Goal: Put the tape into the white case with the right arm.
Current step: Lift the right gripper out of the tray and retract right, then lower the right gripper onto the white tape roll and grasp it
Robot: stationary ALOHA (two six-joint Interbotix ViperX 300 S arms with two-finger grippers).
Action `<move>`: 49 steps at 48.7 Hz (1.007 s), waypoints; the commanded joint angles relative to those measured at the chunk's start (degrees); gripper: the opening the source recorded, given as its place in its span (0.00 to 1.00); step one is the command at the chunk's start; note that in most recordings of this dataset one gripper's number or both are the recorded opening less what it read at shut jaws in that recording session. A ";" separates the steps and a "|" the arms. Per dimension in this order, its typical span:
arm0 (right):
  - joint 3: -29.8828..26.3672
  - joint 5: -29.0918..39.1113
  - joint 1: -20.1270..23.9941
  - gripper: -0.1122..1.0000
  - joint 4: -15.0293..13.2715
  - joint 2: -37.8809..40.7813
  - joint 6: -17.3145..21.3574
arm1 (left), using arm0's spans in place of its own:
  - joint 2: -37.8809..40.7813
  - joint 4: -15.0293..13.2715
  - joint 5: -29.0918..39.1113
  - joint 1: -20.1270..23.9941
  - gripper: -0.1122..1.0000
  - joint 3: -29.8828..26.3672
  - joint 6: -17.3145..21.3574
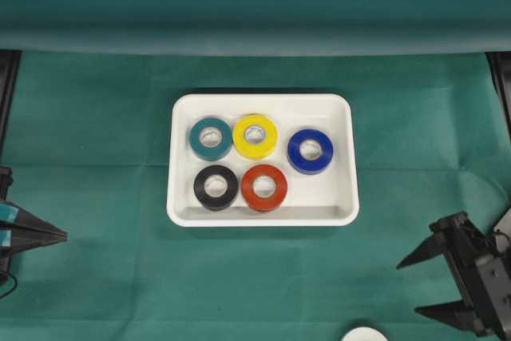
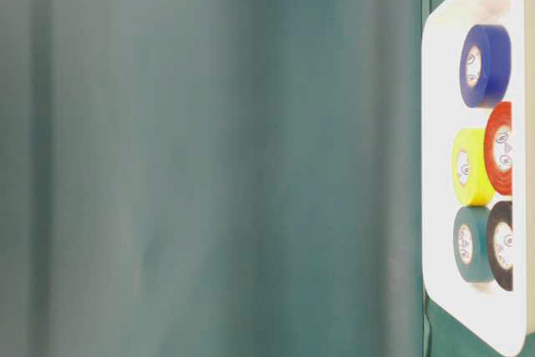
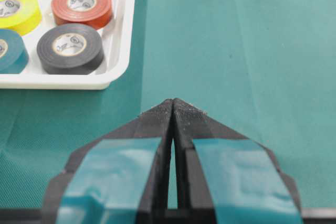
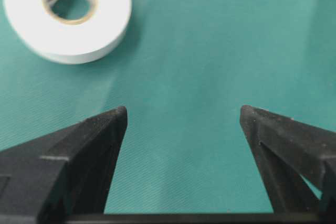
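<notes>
Five coloured rolls already sit in the white case, free slot at its 5 o'clock corner; white tape lies loose on the cloth at 8 o'clock of the right gripper, jaws wide and empty, presumably lining up a grab; left gripper pinched closed, parked aside

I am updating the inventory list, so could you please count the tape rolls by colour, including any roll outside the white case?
Teal roll: 1
Yellow roll: 1
Blue roll: 1
Black roll: 1
Red roll: 1
White roll: 1, on the green cloth, outside the white case
Total: 6 rolls, 5 of them in the case.
</notes>
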 commanded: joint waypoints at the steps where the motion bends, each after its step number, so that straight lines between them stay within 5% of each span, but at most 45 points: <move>1: -1.23 1.05 1.41 0.66 0.09 0.53 0.09 | 0.44 0.00 -0.53 0.09 0.10 -0.79 0.09; 49: -20.92 -4.22 4.92 0.66 -0.18 27.69 -0.35 | 0.44 0.00 -0.53 0.09 0.10 -0.70 0.09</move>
